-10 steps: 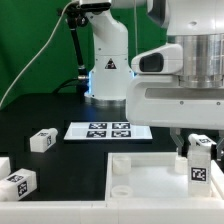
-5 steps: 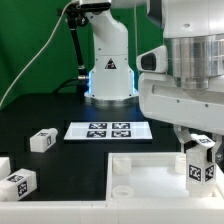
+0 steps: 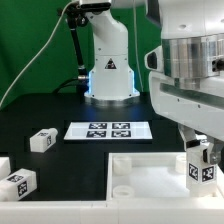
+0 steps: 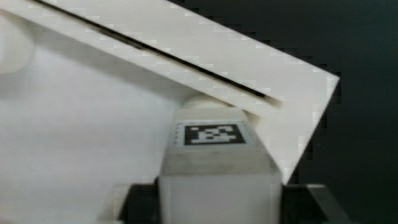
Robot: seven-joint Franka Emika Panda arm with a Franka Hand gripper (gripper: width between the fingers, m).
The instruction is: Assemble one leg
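Note:
My gripper [image 3: 203,150] is shut on a leg [image 3: 203,166], a small white post with a black-and-white tag, and holds it upright over the right part of the large white tray-like part [image 3: 150,180]. In the wrist view the leg [image 4: 219,165] sits between my dark fingers [image 4: 139,203] above the tray's corner [image 4: 214,100]. Whether the leg touches the tray I cannot tell. Two more legs [image 3: 42,140] [image 3: 17,184] lie on the black table at the exterior view's left.
The marker board [image 3: 108,130] lies flat behind the tray. The robot base [image 3: 108,75] stands at the back before a green curtain. Another white part [image 3: 3,165] shows at the exterior view's left edge.
My gripper has turned in place with the leg in it, at the same height over the tray. The other legs have not moved.

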